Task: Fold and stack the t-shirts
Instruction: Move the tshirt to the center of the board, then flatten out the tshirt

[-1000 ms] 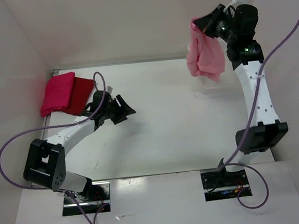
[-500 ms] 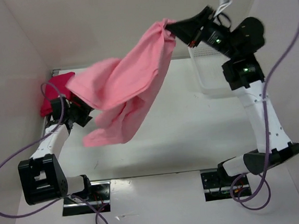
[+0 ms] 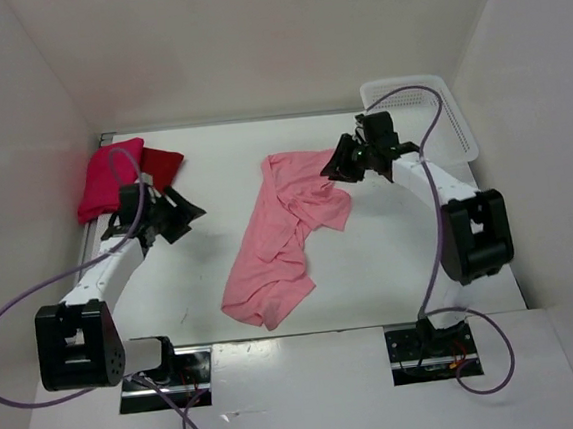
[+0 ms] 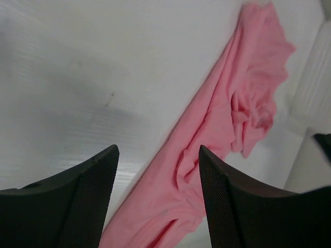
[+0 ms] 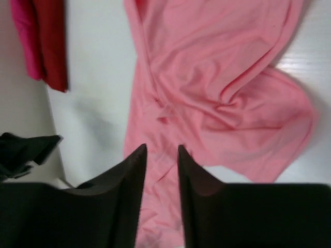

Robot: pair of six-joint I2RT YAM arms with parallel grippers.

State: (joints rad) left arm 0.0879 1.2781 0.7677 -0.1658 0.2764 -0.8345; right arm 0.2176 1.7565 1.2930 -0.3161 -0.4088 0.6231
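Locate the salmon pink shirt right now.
Top view: the salmon pink shirt lies crumpled mid-table, running from beside the right gripper toward the near edge, well right of the magenta shirt.

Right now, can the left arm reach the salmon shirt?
Probably yes. The left gripper is open and empty, aimed at the salmon shirt lying crumpled mid-table, with only bare table between them.

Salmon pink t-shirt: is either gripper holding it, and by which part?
Nothing is held. The salmon pink t-shirt lies crumpled on the table; the right gripper is open beside its far corner, the left gripper open and well apart.
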